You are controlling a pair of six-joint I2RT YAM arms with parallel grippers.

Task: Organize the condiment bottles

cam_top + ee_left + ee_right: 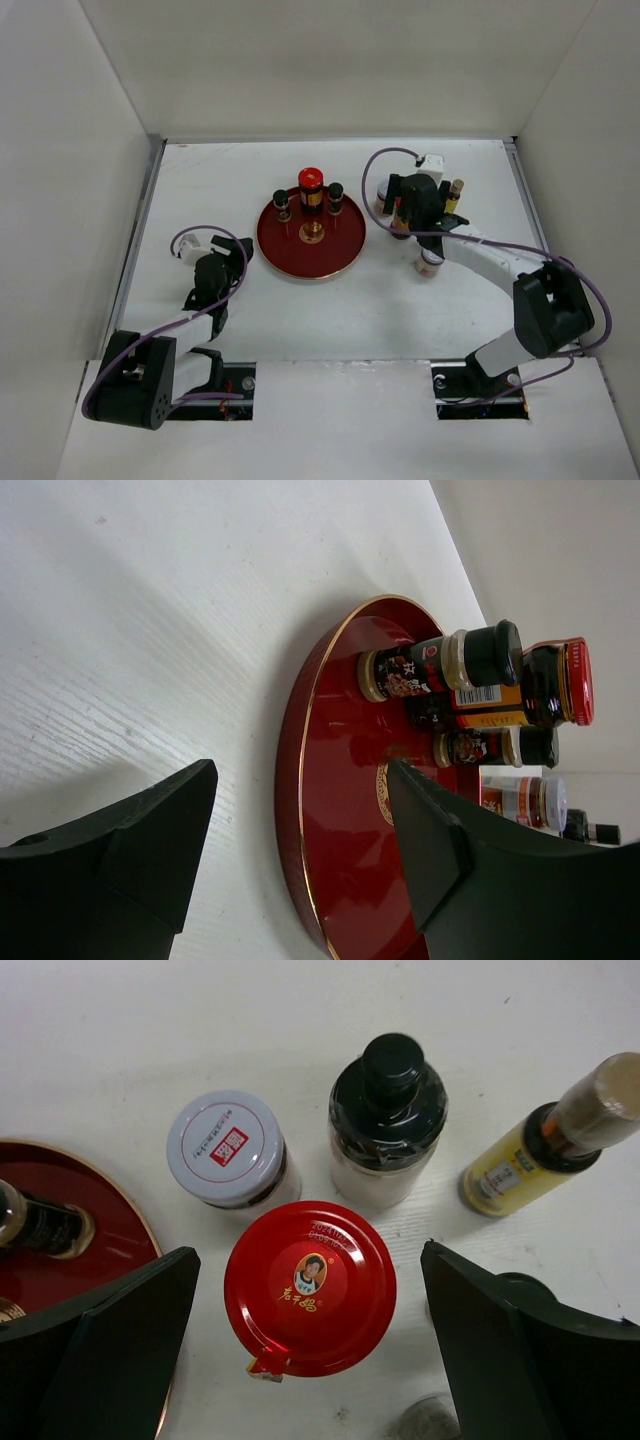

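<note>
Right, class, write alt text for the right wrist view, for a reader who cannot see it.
A red-lidded jar stands on the white table between the right gripper's open black fingers, neither touching it. Beyond it stand a white-lidded jar, a black-capped bottle and a slim yellow bottle; the red tray's rim shows at left.

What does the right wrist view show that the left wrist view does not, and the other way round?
Only the right wrist view: the red-lidded jar between the open right fingers, with a gap on either side, and the slim yellow bottle. Only the left wrist view: the red-capped amber bottle standing on the round red tray, and the open left fingers. Both: that tray, with a small dark bottle on it.
</note>
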